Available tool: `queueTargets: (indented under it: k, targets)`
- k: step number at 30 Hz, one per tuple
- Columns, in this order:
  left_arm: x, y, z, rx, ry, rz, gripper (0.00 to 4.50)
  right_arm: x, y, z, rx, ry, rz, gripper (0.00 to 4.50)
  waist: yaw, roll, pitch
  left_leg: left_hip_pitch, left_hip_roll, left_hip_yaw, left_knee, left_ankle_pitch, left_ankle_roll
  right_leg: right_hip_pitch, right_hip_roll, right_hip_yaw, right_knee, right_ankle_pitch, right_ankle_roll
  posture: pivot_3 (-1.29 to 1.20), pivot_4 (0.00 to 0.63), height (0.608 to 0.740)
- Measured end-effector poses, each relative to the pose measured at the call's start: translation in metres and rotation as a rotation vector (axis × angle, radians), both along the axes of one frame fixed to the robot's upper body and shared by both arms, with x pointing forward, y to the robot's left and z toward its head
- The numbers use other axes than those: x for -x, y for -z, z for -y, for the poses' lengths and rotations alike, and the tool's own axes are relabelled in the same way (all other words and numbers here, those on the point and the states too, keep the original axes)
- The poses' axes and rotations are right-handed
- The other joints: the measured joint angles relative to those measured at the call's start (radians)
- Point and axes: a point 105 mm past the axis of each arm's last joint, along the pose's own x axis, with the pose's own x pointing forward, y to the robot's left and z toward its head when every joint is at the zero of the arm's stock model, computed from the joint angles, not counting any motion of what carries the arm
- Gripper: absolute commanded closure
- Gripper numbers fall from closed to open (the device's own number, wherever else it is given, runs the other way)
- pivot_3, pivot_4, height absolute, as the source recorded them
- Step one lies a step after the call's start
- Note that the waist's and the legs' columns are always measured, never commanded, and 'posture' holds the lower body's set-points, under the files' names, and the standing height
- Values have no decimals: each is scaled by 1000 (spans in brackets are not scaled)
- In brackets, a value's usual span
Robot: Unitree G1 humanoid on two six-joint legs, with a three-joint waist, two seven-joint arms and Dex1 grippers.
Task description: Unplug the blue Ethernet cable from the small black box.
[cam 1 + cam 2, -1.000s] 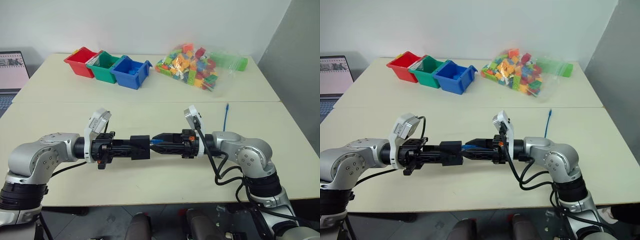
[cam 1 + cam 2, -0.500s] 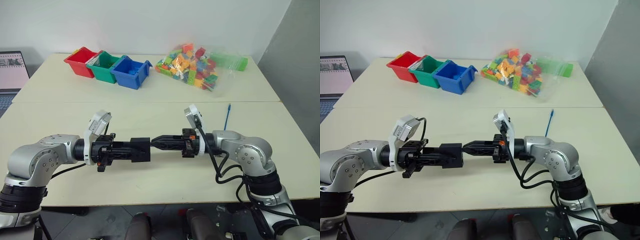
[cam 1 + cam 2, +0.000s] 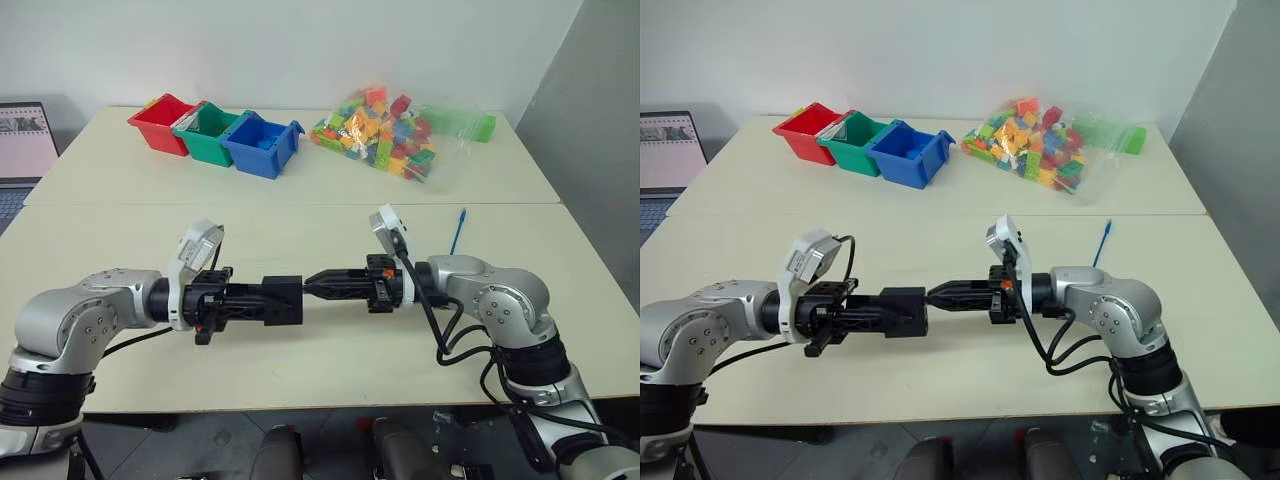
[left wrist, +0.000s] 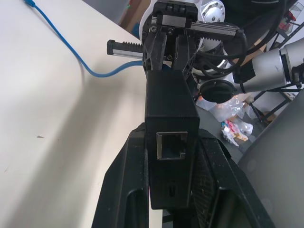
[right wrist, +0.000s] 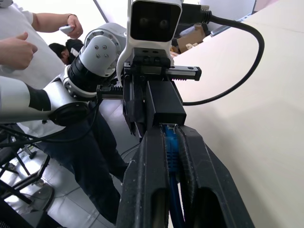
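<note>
Right wrist view: the blue Ethernet cable (image 5: 170,151) is pinched at its plug end by the closed right gripper (image 5: 167,137), at the port of the small black box (image 5: 164,102). That one box is clamped, above the table (image 3: 300,225), in the shut left gripper (image 3: 285,299). One light, limp cable is counted; the stiff plug is judged the only sound hold.

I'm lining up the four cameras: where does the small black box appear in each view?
Left eye view: small black box, centre, held by the left tool.
Right eye view: left of centre.
Left wrist view: centre, open port facing the camera.
Right wrist view: centre, above the blue Ethernet cable.
Shared landmark: the blue cable.
</note>
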Motion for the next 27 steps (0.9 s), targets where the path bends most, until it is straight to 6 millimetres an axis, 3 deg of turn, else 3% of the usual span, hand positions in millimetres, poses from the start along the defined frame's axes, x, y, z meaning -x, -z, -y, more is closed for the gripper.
queueTargets:
  k: [3, 13, 17, 22, 24, 27]
  targets:
    - [-1, -4, -8, -7, -31, 15, 3714, -9, 7, 10, 34, 47, -20, 4495, 0, 0, 0, 0, 0, 0, 0, 0, 0, 0, 0, 0, 0, 0, 0, 0, 150, 740]
    - [0, -3, -4, -7, -26, 20, 3714, -4, -3, 3, -38, 20, -35, 4495, 0, 0, 1, 0, 0, 0, -1, 0, 0, 0, 0, 0, 0, 0, 0, 0, 150, 740]
    - [0, 2, -8, -19, -43, 17, 3714, -16, 2, 5, -8, 85, 25, 4495, 0, 1, 1, 0, 0, 0, -1, 0, 0, 0, 0, 0, -1, 0, 0, 0, 150, 740]
    - [-5, 8, -30, -70, -153, 40, 3714, -86, 42, 35, 140, 386, 155, 4495, -1, 1, 1, 0, 0, 2, 0, 0, 0, -1, 0, 1, -1, 0, 0, 0, 150, 740]
    - [-6, 9, -34, -86, -181, 61, 3714, -103, 49, 46, 188, 455, 209, 4495, -2, 1, 2, 0, 0, 2, -1, 0, 0, -1, 0, 1, -1, 0, 0, 0, 150, 740]
    - [-17, 11, -38, -117, -260, 137, 3714, -145, 52, 60, 260, 660, 342, 4495, -2, 1, 2, 0, 0, 2, -1, 0, 0, -1, 0, 2, -1, 1, -2, 0, 150, 740]
